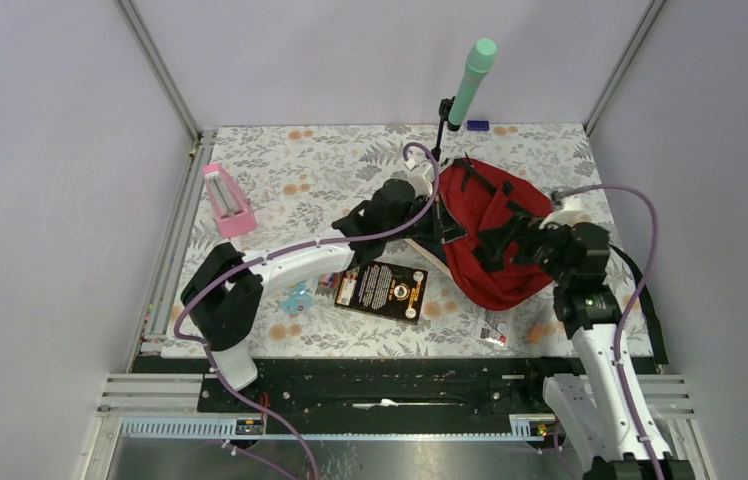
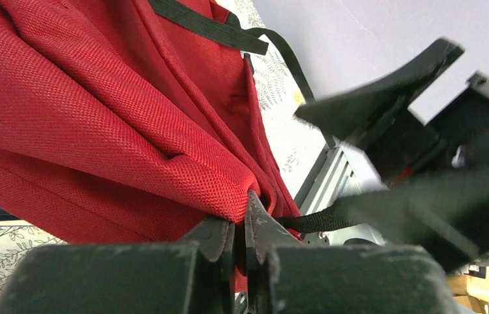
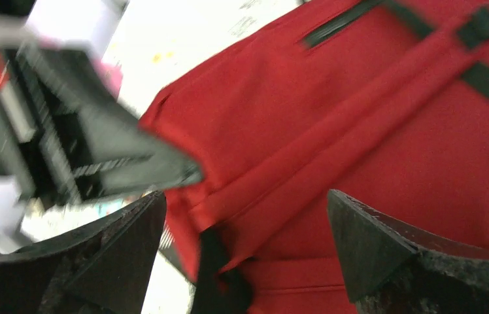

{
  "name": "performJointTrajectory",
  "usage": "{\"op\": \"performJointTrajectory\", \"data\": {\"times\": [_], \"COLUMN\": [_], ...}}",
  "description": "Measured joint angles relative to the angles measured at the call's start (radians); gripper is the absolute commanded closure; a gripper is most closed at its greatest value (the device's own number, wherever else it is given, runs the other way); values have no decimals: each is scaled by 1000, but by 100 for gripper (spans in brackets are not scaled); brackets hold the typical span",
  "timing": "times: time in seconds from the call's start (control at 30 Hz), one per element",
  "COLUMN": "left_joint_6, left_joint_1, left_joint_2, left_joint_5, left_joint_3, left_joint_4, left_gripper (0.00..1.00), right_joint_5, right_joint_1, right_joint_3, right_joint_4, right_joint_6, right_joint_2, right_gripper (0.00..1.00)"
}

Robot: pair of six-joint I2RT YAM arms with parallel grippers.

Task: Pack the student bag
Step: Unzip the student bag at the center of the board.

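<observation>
The student bag, a dark-red fabric backpack with black straps, lies on the right half of the floral table. My left gripper is at the bag's left edge. In the left wrist view this gripper is shut on a fold of the bag's red fabric, with a black strap running off to the right. My right gripper hovers over the middle of the bag. Seen from the right wrist, it stands wide open above the bag and a red shoulder strap, holding nothing.
A black book lies in front of the bag's left side, with a light-blue item further left. A pink object sits at the left. A green-topped stand rises behind the bag. A small white packet lies near the front edge.
</observation>
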Motion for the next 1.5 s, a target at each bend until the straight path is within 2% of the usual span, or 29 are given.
{"op": "performJointTrajectory", "data": {"times": [0.13, 0.23, 0.43, 0.6, 0.67, 0.73, 0.77, 0.8, 0.9, 0.97, 1.0, 1.13, 1.3, 1.5], "left_joint_6": [-9, -15, -27, -34, -34, -34, -34, -34, -24, -14, -3, 40, 145, 278], "left_joint_1": [5, 6, 8, 8, 8, 8, 8, 8, 8, 8, 8, 8, 8, 8], "left_joint_2": [0, 0, 2, 16, 20, 25, 25, 25, 26, 26, 24, -9, -195, -460], "left_joint_5": [12, 19, 32, 43, 48, 53, 53, 55, 63, 72, 76, 87, 80, 60], "left_joint_3": [0, 0, 17, 70, 84, 90, 91, 92, 100, 110, 111, 93, -42, -119], "left_joint_4": [-1, -5, -14, -23, -29, -29, -30, -30, -26, -7, 0, 28, 38, 34], "left_gripper": [100, 100, 100, 100, 100, 100, 96, 87, 50, 33, 25, 7, 1, 1], "right_joint_5": [3, 32, 198, 289, 333, 396, 435, 467, 559, 639, 683, 840, 973, 961], "right_joint_1": [167, 208, 327, 398, 428, 454, 463, 469, 476, 476, 476, 476, 476, 475], "right_joint_3": [-42, -50, -114, -126, -126, -125, -123, -117, -86, -52, -29, 80, 218, 462], "right_joint_4": [2, 1, 22, 18, 20, 20, 21, 19, 0, -29, -52, -142, -221, -365], "right_joint_6": [-70, -111, -188, -229, -242, -248, -248, -247, -245, -249, -254, -280, -330, -351], "right_joint_2": [-35, -53, -87, -37, -17, -7, -1, 5, 14, 10, 5, -21, -82, -54], "right_gripper": [0, 0, 0, 0, 7, 22, 32, 41, 72, 85, 88, 98, 100, 100]}}
